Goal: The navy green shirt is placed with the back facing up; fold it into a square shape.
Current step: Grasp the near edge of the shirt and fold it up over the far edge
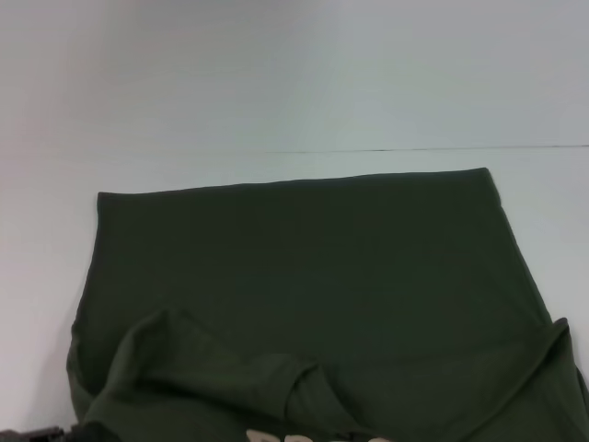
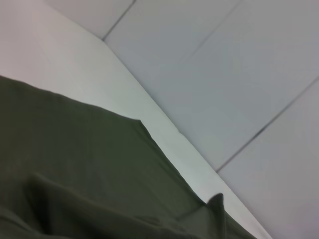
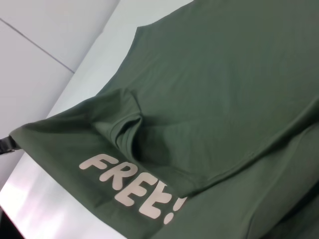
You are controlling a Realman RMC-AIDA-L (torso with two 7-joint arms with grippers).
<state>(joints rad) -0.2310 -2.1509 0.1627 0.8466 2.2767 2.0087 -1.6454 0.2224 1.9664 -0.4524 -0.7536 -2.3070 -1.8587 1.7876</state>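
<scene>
The navy green shirt (image 1: 304, 276) lies spread on the white table (image 1: 46, 276), its plain side up across the far part. Its near edge is lifted and turned back over itself, so pale lettering (image 3: 132, 186) shows on the raised flap. In the left wrist view the shirt (image 2: 75, 159) fills the lower half. A dark sliver of my left gripper (image 1: 37, 433) shows at the near left corner. In the right wrist view that gripper (image 3: 6, 144) pinches the flap's corner, which is stretched taut toward it. My right gripper is out of view. The cloth also rises at the near right corner (image 1: 561, 336).
The table's far edge (image 1: 368, 151) runs behind the shirt, with a pale wall beyond it. Bare table shows left, right and behind the shirt. Grey tiled floor (image 2: 239, 74) lies past the table's side.
</scene>
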